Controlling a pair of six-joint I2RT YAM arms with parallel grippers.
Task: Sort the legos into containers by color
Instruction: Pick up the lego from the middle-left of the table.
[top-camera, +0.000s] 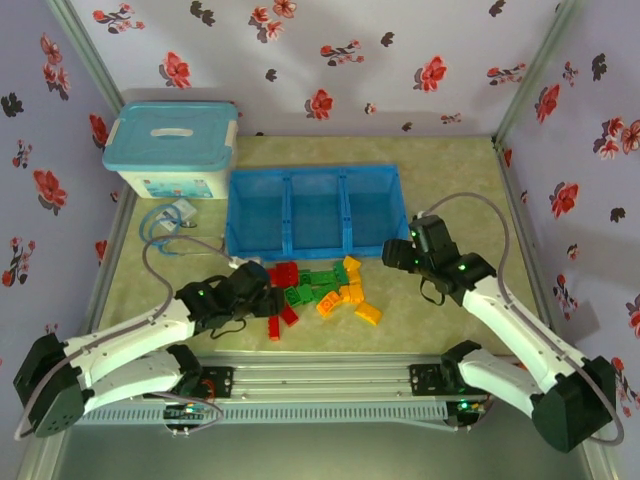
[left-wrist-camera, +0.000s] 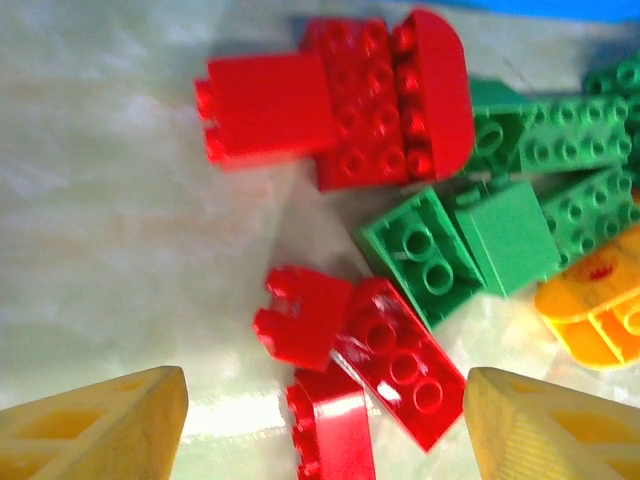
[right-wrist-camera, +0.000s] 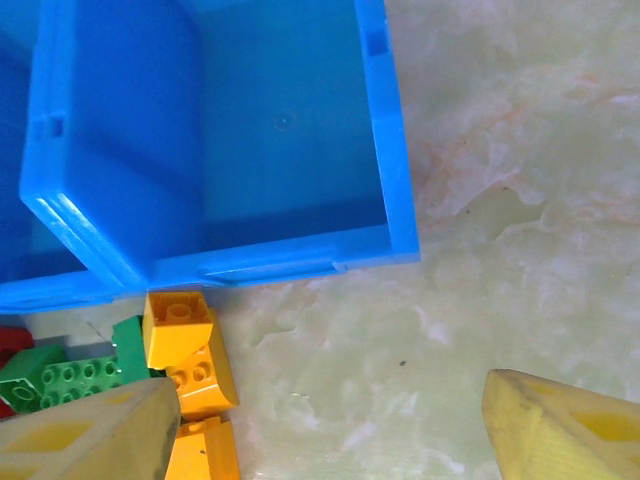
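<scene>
"Legos, the small red, green and yellow-orange plastic bricks (top-camera: 318, 290): where do they lie?"

"Heaped on the table (top-camera: 450, 180), just before the bright blue three-bin plastic tray (top-camera: 250, 250); I see none inside. My left gripper (left-wrist-camera: 327, 390) hangs spread over red bricks, I'd judge to straddle one. My right gripper (right-wrist-camera: 330, 400), spread too, hovers beside the orange ones by the end bin."

"Any writing?"

"A print on the white lidded storage box (top-camera: 172, 155), too small to read."

legos (top-camera: 320, 279) heaped before containers (top-camera: 345, 212) | left tool (top-camera: 265, 295) at heap's left edge
</scene>
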